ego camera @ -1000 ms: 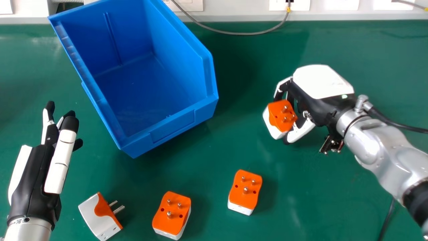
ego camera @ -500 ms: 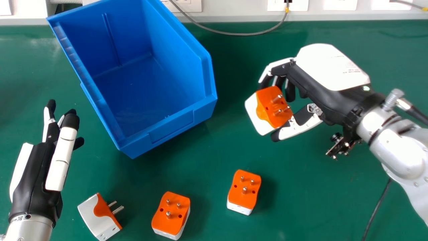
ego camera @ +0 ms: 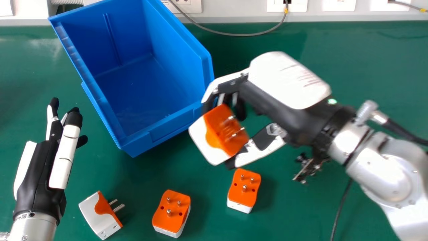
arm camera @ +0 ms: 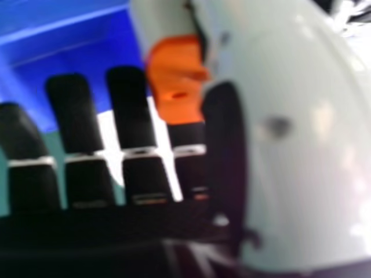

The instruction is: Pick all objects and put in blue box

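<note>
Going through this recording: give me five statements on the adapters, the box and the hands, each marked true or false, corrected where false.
1. The right hand holds an adapter. True.
2. The left hand is curled round an adapter. False: the left hand has straight fingers and holds nothing.
3. Three adapters lie on the green table. True.
4. All three have their pins pointing up. False: the leftmost one's pins point sideways.
5. The blue box stands beyond those three. True.

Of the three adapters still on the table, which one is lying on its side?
The leftmost adapter, nearest the left hand: its prongs point sideways, while the other two's point up.
</note>
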Controlling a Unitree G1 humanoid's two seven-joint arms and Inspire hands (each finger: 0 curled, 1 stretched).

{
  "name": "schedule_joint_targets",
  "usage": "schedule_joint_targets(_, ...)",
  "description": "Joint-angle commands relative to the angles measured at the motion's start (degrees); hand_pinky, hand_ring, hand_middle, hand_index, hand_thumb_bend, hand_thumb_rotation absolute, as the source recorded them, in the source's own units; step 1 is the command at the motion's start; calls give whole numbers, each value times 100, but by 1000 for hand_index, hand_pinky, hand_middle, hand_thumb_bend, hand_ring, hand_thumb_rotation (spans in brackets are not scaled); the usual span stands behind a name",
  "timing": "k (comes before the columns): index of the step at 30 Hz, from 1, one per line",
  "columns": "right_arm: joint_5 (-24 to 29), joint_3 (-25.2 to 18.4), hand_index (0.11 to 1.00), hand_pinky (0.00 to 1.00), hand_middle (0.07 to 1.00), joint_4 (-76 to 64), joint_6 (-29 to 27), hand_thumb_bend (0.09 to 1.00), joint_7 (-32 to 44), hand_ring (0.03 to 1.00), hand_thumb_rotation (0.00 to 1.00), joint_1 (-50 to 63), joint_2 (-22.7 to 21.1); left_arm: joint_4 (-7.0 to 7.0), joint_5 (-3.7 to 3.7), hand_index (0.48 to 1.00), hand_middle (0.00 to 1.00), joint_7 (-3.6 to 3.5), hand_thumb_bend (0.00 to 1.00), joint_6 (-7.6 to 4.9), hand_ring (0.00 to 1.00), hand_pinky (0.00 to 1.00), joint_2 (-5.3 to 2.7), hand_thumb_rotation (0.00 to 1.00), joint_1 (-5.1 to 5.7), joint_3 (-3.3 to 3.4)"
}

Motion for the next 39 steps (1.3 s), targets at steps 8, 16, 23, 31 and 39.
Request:
schedule_joint_targets(8, -129, 441, 543, 202, 449, 771, -168, 500, -318, 344, 0, -775, 959, -197, 49, 1000, 971, 109, 612, 20, 956, 895, -63, 1000, 18, -78)
schedule_joint_targets(16, -532, 741, 531, 178, 452, 2089, -207, 503, -1003, 353, 0, -1555, 1796, -199, 17, 1000, 971, 110, 605, 72, 956, 895, -62, 1000, -13, -108)
schedule_joint_targets(23, -1125, 998, 532, 218, 457, 3614, -275, 506, -1924, 363, 0, -2561, 2314, -130, 31, 1000, 972, 133, 602, 64, 957, 895, -70, 1000, -81, -150)
schedule_joint_targets(31, -1540, 1250, 523, 287, 486, 5423, -217, 509, -2907, 393, 0, -3720, 2777, -179, 5, 1000, 972, 140, 599, 119, 957, 896, -100, 1000, -106, -178)
schedule_joint_targets(39, -1828, 1524, 525, 307, 495, 7017, 4, 510, -3662, 398, 0, -4678, 3106, -91, -21, 1000, 972, 138, 600, 44, 957, 896, -158, 1000, -153, -164)
